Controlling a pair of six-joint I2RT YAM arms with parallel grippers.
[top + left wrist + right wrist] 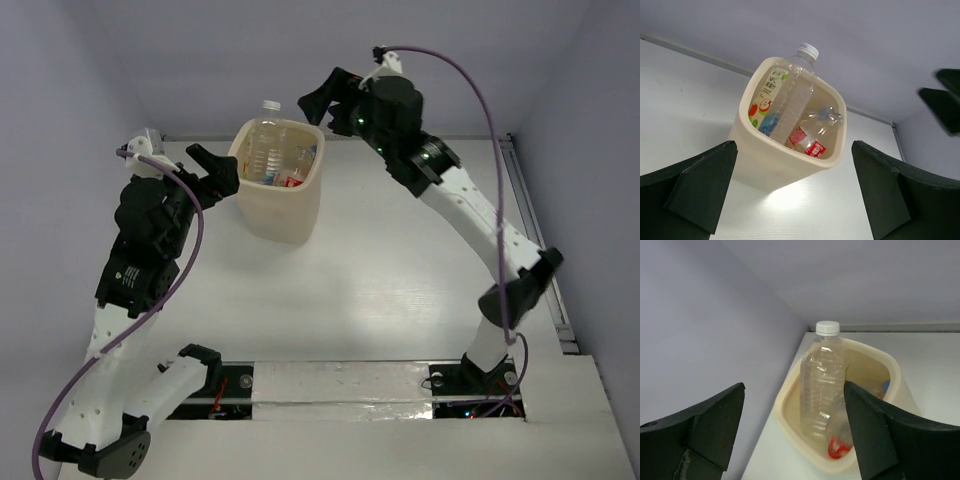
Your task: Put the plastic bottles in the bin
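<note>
Top view down from the near side, wrist views close, facing the bin [283,213] from opposite sides

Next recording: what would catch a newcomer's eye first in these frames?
The cream bin toward the far left of the table draws the eye, with a tall clear white-capped bottle standing in it, its cap above the rim, and other bottles lying lower inside. The left gripper and right gripper sit on either side of the bin, jaws open and empty.
</note>
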